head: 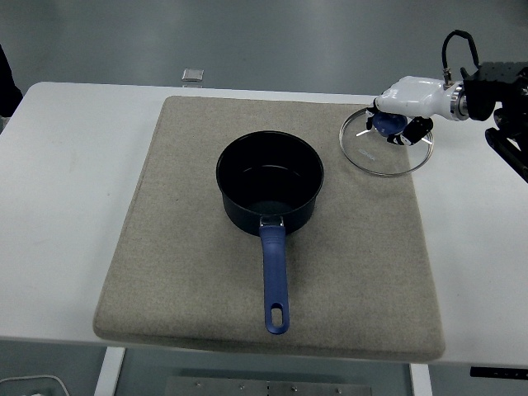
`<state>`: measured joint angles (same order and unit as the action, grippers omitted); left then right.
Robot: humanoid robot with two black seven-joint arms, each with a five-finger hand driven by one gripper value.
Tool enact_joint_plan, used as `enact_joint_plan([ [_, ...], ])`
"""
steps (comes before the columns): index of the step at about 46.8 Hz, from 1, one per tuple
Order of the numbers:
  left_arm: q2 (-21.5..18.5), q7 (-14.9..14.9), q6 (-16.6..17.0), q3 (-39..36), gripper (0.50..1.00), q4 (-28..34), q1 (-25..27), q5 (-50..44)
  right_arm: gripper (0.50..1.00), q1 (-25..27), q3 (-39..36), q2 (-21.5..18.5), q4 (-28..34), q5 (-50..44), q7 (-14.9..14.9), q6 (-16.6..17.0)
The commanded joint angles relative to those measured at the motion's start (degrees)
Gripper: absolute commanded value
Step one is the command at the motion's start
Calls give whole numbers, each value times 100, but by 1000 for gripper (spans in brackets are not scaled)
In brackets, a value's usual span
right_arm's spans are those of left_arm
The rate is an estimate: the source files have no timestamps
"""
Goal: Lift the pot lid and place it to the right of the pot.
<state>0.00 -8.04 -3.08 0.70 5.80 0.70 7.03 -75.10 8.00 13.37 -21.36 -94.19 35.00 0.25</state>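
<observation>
A dark blue pot (270,181) stands uncovered in the middle of a beige mat (198,272), its blue handle pointing toward the table's near edge. The glass lid (388,153) with a blue knob sits low at the mat's far right corner, to the right of the pot and partly over the mat's edge. My right hand (394,122), white with black fingers, is shut on the lid's knob from above. Whether the lid's rim touches the mat I cannot tell. The left arm is out of view.
The mat covers most of the white table (66,206). A small square grey object (193,75) lies at the table's far edge. Black robot hardware (505,91) stands at the right edge. A dark shape (7,82) shows at the far left.
</observation>
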Motion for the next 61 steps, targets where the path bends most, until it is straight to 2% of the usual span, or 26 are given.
enact_joint_plan([
  [1,0,5,0,0,1000,0,0,0,500,4,0,-1,0,6,0,1],
  [28,0,-4,0,0,1000,0,0,0,500,259,0,-45,-8,6,0,-140],
  [61,0,5,0,0,1000,0,0,0,500,259,-9,-98,-17,76,0,-148],
])
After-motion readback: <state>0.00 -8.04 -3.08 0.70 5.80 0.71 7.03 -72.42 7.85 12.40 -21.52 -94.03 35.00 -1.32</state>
